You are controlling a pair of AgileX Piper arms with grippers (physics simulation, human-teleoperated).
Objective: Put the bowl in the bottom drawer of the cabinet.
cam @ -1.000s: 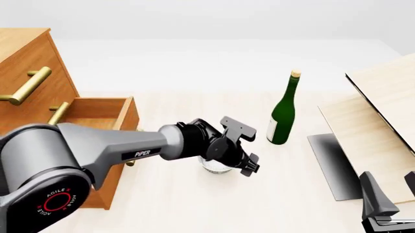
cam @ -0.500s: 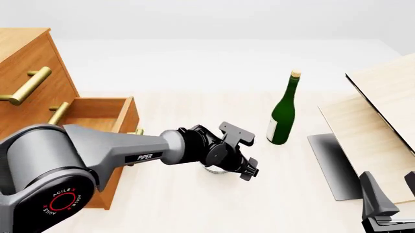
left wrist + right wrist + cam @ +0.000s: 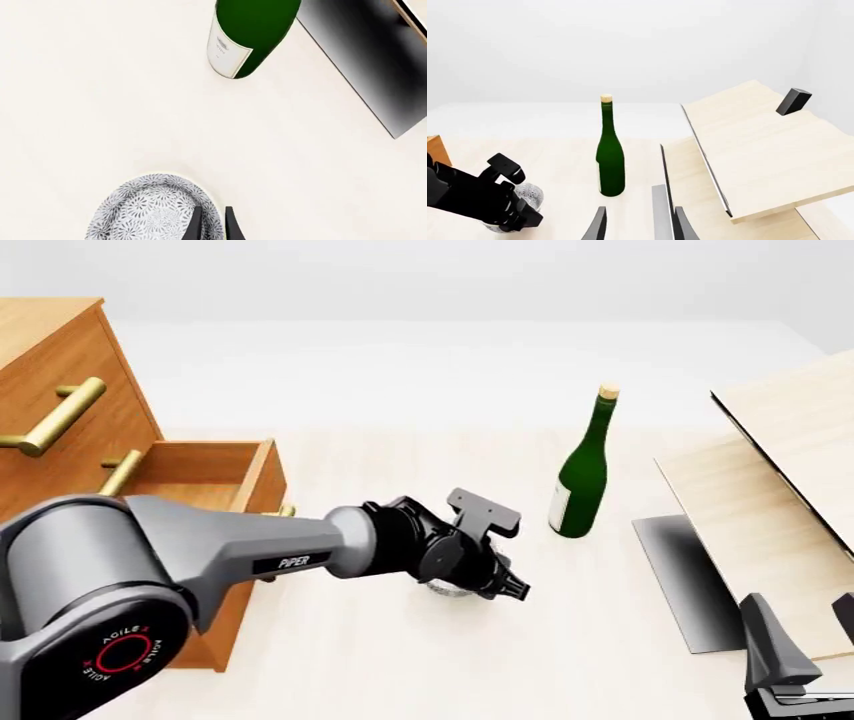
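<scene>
Front view: a large orange-brown wooden cabinet (image 3: 60, 410) stands at the left, its bottom drawer (image 3: 200, 490) pulled open, apparently ready to receive. The grey left arm reaches down onto a small white speckled bowl (image 3: 157, 212) on the pale wood table (image 3: 400, 660); the left gripper (image 3: 212, 227) pinches its rim. A green glass bottle (image 3: 582, 475) stands nearby. The right gripper (image 3: 635, 225) rests spread, idle.

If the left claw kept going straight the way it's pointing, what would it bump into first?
The left gripper points down at the table, its fingers straddling the rim of the bowl. It would probably press that rim first, then the table. The bottle stands well clear.
</scene>
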